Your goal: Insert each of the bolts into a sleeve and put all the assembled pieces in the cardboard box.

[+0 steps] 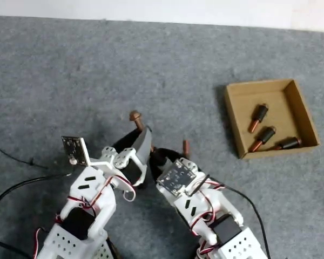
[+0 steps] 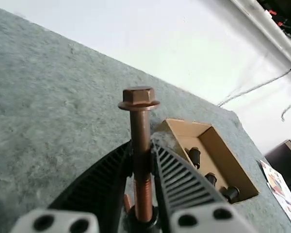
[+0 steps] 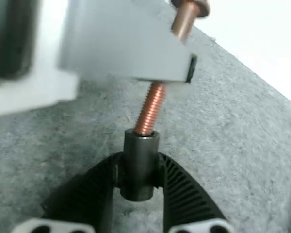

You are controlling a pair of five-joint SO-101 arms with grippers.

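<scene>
Right gripper [image 3: 139, 162] squeezes its jaws shut on a dark sleeve [image 3: 140, 145] standing up between them, and the copper bolt [image 2: 139, 121], pinched between the closed jaws of the left gripper [image 2: 141, 145], pokes its threaded tip into the sleeve's top, while the cardboard box [image 1: 233, 120] with three finished pieces [image 1: 263, 137] sits well apart from both jaws.

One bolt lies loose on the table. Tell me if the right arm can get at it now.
Probably not yet. The loose bolt lies uncovered close beside the right gripper, but that gripper is shut on a sleeve, and the left gripper holds a second bolt tip-first at its mouth. It must empty first.
</scene>
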